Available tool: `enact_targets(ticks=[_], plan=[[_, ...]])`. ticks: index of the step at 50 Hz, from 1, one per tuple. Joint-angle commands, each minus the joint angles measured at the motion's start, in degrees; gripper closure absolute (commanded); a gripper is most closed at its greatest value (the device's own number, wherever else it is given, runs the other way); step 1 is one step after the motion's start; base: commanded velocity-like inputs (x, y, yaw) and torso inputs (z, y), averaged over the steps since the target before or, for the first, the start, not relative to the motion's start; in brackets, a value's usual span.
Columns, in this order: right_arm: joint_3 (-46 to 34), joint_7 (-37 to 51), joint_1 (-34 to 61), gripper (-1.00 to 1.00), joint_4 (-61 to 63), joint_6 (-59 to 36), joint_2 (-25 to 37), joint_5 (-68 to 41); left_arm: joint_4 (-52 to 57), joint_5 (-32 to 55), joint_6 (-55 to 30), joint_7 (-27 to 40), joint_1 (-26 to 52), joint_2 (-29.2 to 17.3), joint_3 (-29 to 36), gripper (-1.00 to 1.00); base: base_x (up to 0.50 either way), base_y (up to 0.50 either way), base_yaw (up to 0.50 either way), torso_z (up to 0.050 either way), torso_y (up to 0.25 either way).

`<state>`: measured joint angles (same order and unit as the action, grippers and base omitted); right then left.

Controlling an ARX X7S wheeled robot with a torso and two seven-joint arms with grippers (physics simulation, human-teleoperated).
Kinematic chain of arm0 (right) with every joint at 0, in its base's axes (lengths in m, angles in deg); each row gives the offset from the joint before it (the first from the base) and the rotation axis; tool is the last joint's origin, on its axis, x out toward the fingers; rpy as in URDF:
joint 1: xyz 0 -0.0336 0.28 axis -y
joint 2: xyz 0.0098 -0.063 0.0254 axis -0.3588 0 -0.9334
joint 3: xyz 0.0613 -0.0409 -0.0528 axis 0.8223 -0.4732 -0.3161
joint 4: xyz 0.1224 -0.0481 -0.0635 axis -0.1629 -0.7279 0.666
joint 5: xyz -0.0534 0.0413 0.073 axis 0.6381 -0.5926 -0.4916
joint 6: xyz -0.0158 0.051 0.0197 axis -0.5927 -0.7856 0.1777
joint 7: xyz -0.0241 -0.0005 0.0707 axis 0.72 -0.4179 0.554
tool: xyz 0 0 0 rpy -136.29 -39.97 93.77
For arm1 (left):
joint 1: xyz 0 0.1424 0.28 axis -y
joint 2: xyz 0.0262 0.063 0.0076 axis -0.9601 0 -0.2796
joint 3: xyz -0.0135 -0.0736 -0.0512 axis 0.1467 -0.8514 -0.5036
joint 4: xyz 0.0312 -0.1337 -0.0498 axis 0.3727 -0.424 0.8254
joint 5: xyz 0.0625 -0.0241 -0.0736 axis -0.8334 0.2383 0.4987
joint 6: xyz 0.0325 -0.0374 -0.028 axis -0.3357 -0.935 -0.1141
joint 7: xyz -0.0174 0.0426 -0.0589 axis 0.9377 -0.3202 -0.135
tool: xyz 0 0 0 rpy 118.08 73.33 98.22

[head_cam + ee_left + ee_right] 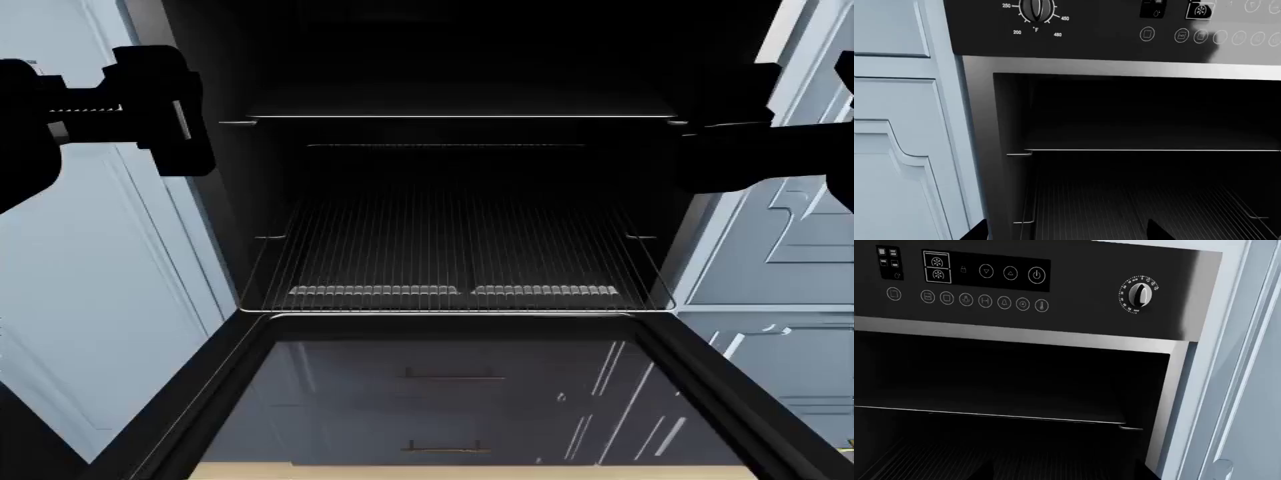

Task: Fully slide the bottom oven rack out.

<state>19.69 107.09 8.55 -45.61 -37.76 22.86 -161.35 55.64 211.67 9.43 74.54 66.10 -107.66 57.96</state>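
Observation:
The bottom oven rack (454, 250) is a wide grid of thin silvery wires lying low in the open oven, with its front rim at the mouth of the cavity. It also shows in the left wrist view (1134, 205) and faintly in the right wrist view (954, 460). My left gripper (160, 100) hangs in front of the oven's upper left, above the rack and apart from it. In the left wrist view this gripper (1067, 235) is open and empty, with its fingertips (1157, 232) wide apart. My right gripper (721, 130) is a dark shape at the oven's upper right, and its jaws are not discernible.
The glass-panelled oven door (454, 400) lies open and flat below the rack. An upper rack (454, 117) spans the cavity above. The control panel (987, 285) with knobs (1035, 9) is above the opening. Pale blue cabinets (80, 300) flank the oven on both sides.

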Motion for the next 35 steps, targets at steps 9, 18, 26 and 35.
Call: enact_targets(ticks=[9, 18, 26, 35], plan=[[-0.69, -0.21, 0.09, -1.0, 0.26, 1.04, 0.95, -0.15, 0.39, 0.95, 1.31, -0.19, 0.73, -0.83, 1.49, -1.0, 0.0, 0.0, 0.0, 0.05, 0.056], [-1.34, -0.31, 0.45, -1.0, 0.07, 1.25, 1.15, -0.11, 0.83, 1.06, 1.95, -0.86, 0.6, -1.22, 1.6, -1.0, 0.0, 0.0, 0.0, 0.05, 0.054], [-1.54, -0.06, 0.0, -1.0, 0.05, 2.22, 1.67, -0.7, 0.71, 0.89, 2.11, -1.37, 0.61, -1.9, 1.78, -1.0, 0.0, 0.0, 0.0, 0.05, 0.052], [-1.96, -0.17, -0.18, -1.0, -0.78, 2.96, 2.18, -1.26, -0.36, 1.35, 2.78, -1.7, 0.96, -1.88, 2.49, -1.0, 0.0, 0.0, 0.0, 0.028, 0.028]])
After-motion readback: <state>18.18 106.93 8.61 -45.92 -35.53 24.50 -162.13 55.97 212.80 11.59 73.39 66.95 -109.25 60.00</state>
